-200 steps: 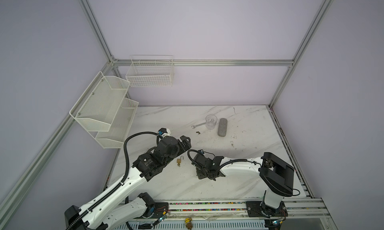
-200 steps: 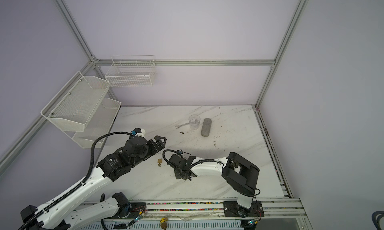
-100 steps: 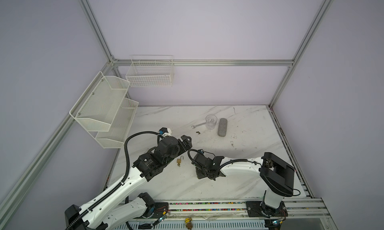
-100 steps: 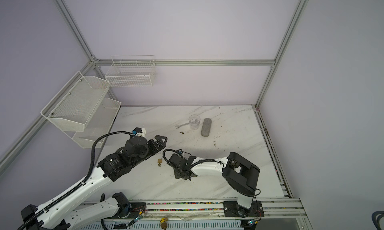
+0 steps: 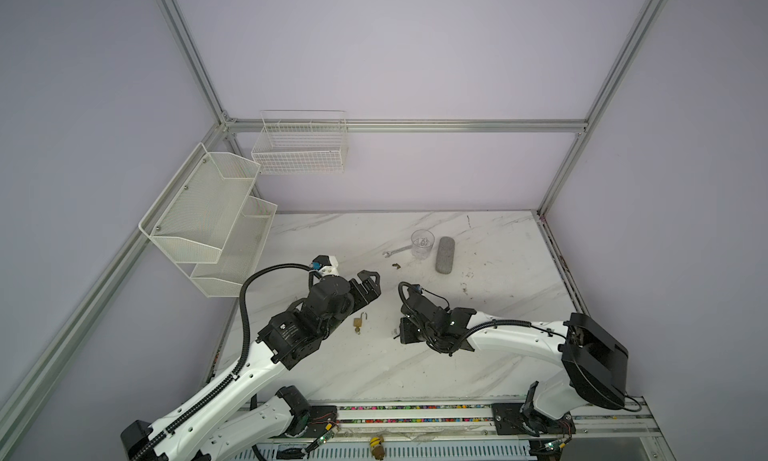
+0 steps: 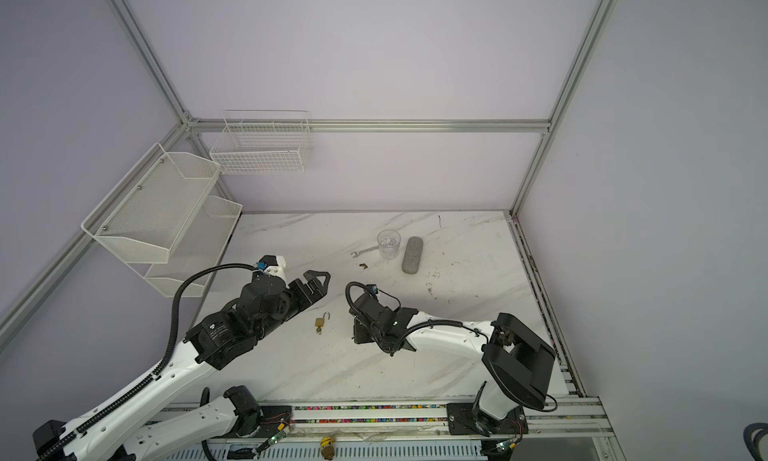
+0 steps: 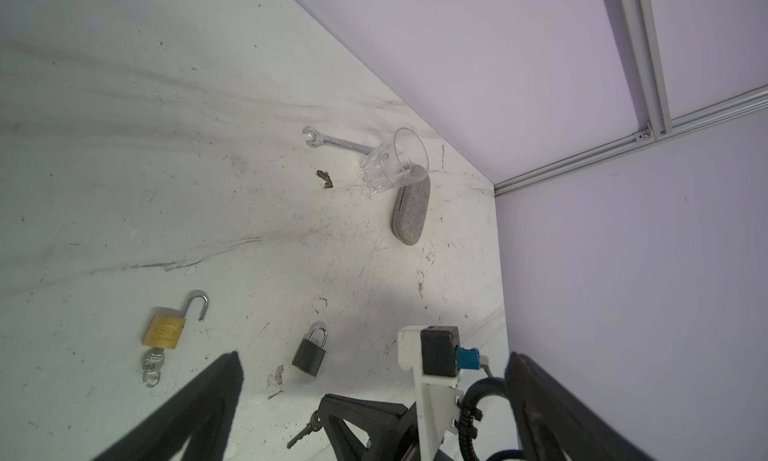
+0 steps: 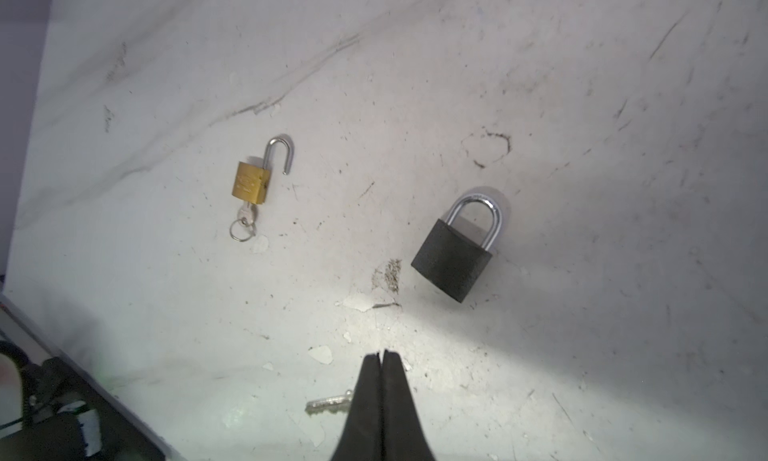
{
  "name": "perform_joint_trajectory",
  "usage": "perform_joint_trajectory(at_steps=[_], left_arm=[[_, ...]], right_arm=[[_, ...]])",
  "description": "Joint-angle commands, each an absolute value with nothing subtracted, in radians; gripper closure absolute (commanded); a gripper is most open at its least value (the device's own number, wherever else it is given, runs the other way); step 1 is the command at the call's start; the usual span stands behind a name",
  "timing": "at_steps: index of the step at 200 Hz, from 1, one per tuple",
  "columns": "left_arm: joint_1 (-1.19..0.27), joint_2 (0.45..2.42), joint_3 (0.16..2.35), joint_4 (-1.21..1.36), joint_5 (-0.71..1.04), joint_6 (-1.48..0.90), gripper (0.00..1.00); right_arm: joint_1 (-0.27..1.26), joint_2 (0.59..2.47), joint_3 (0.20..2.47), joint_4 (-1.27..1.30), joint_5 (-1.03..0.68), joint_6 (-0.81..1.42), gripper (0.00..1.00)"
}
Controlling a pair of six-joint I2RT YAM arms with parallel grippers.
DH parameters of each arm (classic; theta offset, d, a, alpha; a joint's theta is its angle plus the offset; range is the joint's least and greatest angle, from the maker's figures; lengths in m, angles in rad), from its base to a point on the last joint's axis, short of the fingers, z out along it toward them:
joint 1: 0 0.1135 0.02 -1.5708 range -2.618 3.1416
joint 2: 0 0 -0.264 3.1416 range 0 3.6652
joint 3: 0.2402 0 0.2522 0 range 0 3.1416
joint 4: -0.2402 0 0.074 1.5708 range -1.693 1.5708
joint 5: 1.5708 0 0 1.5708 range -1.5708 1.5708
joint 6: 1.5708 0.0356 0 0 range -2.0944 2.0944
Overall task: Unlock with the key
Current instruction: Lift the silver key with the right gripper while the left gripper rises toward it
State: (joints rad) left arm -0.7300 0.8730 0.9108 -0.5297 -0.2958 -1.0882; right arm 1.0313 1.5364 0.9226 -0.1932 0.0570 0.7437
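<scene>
Above table [image 8: 582,105], right gripper [image 8: 381,353] pinched together on key [image 8: 326,405] — black padlock [image 8: 453,263] near, left gripper [image 5: 368,285] spread wide

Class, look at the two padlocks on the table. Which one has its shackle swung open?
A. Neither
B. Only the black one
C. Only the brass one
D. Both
C: the brass padlock has one shackle end lifted free, with a key in it, while the black padlock has both ends seated.
</scene>
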Motion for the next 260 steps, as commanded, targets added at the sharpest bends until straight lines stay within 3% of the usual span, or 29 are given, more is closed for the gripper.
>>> perform_joint_trajectory(at_steps=[1, 74, 129, 204, 260], left_arm=[[-0.734, 0.822, 0.865, -0.421, -0.348, -1.02, 0.0], [-0.733, 0.755, 0.617, -0.029, -0.231, -0.847, 0.01], [-0.734, 0.872, 0.607, 0.139, -0.119, -0.908, 0.19], [-0.735, 1.016, 0.627, 0.23, -0.117, -1.014, 0.38], [-0.736, 1.06, 0.634, 0.256, -0.098, -1.021, 0.45]], right_arm=[[0.98, 1.483, 0.893, -0.115, 0.015, 0.781, 1.0], [0.834, 1.381, 0.877, 0.077, -0.051, 0.83, 1.0], [0.824, 1.378, 0.918, 0.185, -0.044, 0.855, 1.0], [0.824, 1.346, 0.899, 0.281, -0.071, 0.891, 1.0], [0.824, 1.368, 0.897, 0.334, -0.101, 0.905, 1.0]])
